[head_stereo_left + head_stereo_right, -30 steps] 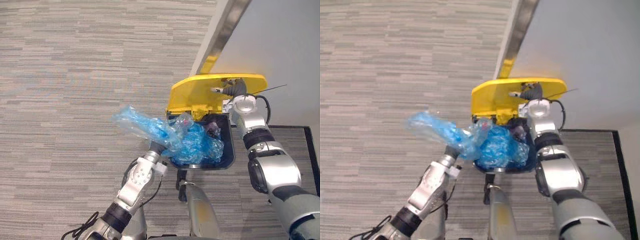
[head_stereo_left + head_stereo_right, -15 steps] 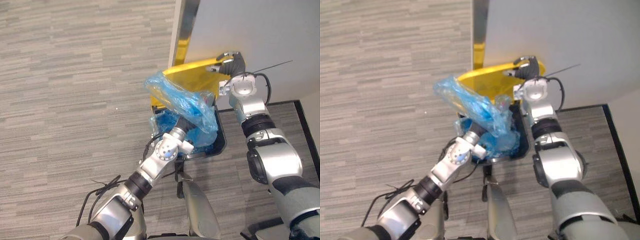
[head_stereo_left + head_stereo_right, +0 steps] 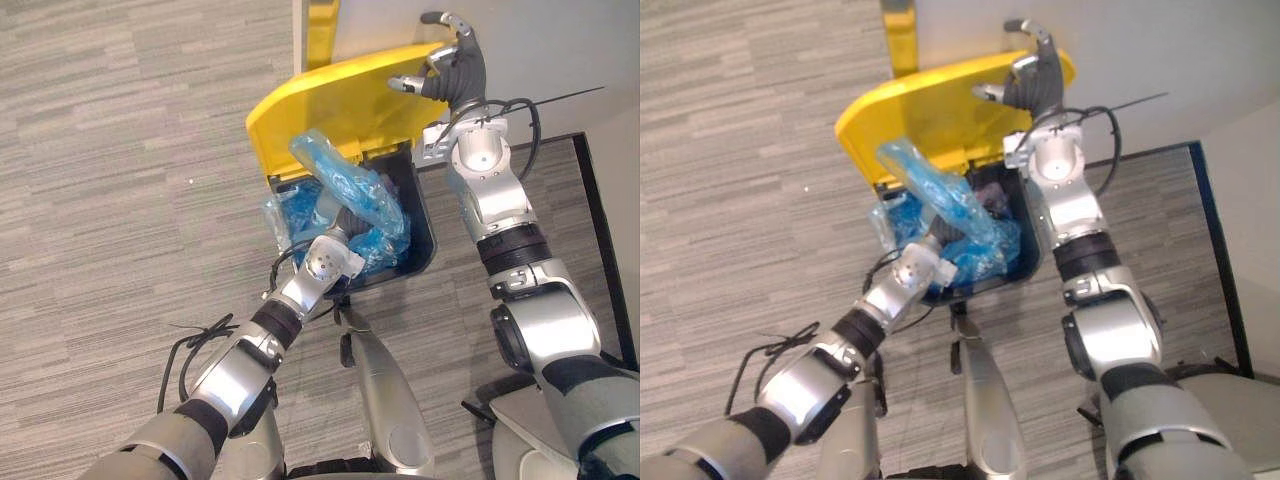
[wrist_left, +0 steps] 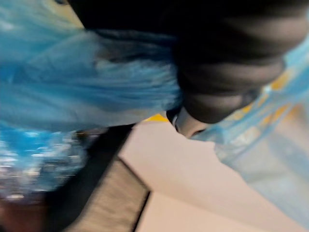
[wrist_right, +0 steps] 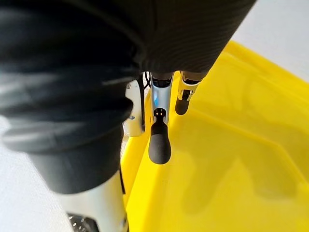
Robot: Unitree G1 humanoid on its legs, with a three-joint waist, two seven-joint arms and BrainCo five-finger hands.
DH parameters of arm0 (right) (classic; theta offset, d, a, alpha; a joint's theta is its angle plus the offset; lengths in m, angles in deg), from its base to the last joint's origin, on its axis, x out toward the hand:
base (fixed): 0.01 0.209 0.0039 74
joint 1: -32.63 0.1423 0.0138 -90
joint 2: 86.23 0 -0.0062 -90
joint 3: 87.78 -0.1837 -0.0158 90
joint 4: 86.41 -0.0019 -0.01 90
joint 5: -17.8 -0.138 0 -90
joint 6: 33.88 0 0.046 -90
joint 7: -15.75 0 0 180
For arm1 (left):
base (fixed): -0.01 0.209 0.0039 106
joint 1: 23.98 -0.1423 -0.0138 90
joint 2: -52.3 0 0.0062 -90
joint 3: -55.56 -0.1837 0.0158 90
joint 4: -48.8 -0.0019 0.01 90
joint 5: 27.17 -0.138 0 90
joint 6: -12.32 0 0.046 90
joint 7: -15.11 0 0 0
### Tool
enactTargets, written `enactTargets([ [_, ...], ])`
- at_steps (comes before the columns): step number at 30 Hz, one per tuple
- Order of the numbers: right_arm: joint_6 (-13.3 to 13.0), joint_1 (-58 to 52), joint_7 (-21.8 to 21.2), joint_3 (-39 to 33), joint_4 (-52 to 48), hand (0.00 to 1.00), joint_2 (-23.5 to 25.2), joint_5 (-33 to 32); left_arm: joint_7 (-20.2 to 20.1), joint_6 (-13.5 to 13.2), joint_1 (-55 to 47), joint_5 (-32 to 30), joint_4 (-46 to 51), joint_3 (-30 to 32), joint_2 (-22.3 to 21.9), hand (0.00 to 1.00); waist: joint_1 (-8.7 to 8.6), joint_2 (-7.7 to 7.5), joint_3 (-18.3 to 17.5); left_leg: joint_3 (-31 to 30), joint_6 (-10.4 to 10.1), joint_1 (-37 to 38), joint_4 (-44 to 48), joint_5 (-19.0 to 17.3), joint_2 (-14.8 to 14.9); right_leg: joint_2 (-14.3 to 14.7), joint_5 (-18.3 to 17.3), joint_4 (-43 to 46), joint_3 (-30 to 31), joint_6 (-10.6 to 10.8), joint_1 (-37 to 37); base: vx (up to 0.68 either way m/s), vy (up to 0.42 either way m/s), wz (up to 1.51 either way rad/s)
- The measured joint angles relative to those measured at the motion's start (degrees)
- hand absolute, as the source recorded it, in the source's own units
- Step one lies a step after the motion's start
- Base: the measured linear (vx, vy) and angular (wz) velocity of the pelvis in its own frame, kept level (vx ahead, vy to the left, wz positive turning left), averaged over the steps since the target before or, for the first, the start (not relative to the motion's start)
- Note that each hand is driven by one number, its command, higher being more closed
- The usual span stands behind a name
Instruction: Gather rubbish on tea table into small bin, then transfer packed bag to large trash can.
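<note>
The left hand (image 4: 227, 72) is sunk in the blue bag (image 3: 350, 190), its fingers closed on it. The bag's bulk sits just below and beyond the hand inside the can (image 3: 425, 235), and its long tail slants up past the hand toward the lid (image 3: 330, 110), which the right hand (image 3: 452, 72), farther off, props open with spread fingers. A second ago the bag hung outside the can and half a second ago above the opening; now it is down in the mouth, so letting go is likely next
</note>
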Motion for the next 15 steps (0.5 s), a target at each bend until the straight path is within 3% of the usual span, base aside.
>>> enactTargets([
  [1, 0.0, -0.9, 0.0, 0.1, -1.5, 0.0, 0.1, 0.0, 0.0, 0.3, 0.7, -1.8, -0.5, 0.1, -0.2, 1.0, 0.02, -0.07, 0.0, 0.0, -0.2, -0.7, 0.1, 0.1, 0.4, 0.1, 0.0, 0.0, -0.1, 0.0, -0.6, 0.02, -0.043, 0.05],
  [2, -0.1, -2.0, 0.1, 0.1, -2.8, 0.0, 0.7, 0.0, -0.1, 0.8, 1.5, -3.2, -1.0, 0.2, -0.4, 0.0, 0.07, -0.08, 0.0, 0.0, -0.3, -1.3, 0.3, 0.0, 0.6, 0.3, 0.0, 0.0, -0.2, 0.0, -1.1, 0.03, -0.043, 0.02],
  [11, -0.4, -7.0, 1.5, 0.2, -12.8, 0.0, 4.5, 0.0, -0.1, 5.8, 2.2, -18.6, -1.8, 7.9, -4.4, 0.0, 0.12, -0.34, 0.1, 0.9, -1.9, -3.8, 2.4, -0.7, 2.5, 1.3, -1.5, 3.6, -0.5, -0.6, -4.9, 0.05, -0.025, -0.04],
  [15, -0.3, -7.3, 1.4, 1.8, -13.3, 0.0, 4.6, 0.2, 0.0, 6.1, 2.0, -21.3, -1.8, 9.1, -5.6, 0.0, 0.24, -0.54, -0.1, 0.9, -2.1, -3.6, 2.4, -0.7, 2.5, 1.0, -2.8, 5.8, -0.8, -1.0, -5.6, 0.02, -0.028, 0.05],
])
